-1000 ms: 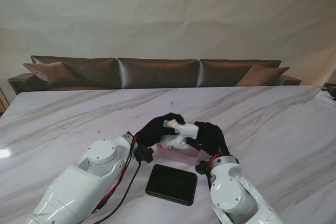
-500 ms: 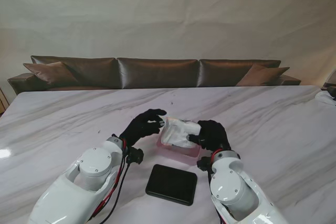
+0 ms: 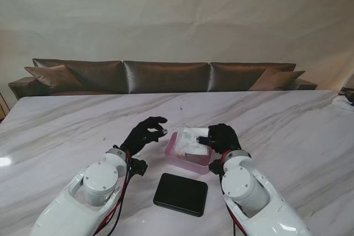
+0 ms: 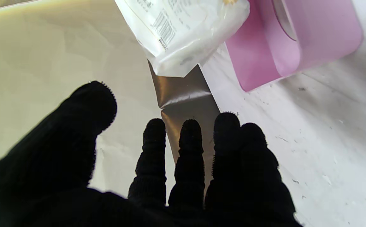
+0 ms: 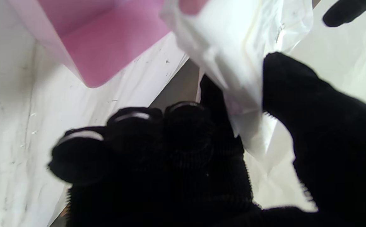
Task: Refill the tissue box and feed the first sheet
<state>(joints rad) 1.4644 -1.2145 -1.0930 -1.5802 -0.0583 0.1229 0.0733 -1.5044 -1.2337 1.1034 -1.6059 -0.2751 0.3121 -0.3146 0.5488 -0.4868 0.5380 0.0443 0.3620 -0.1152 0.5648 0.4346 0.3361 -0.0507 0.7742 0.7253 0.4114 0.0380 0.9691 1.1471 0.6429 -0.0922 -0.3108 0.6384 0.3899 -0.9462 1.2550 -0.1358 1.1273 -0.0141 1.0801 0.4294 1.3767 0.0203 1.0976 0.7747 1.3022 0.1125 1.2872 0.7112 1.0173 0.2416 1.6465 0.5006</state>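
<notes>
Now the right hand [image 3: 221, 138] pinches the white plastic-wrapped tissue pack [image 3: 191, 139] at its right edge, pack sitting over the open pink plastic tissue box [image 3: 187, 160] on the white marble desk [image 3: 287, 131]. Left hand [image 3: 145, 134] is empty, fingers spread, just left of the box. Black rectangular lid [image 3: 180, 194] lies flat nearer to me.

Marble table [image 3: 287, 136]: pink box [image 3: 188, 160], black lid [image 3: 180, 194].

One camera looked down from high up at the counter [image 3: 287, 125]. Two wrist cameras looked along the fingers, very close. All three saw the pink box [image 3: 185, 161].
</notes>
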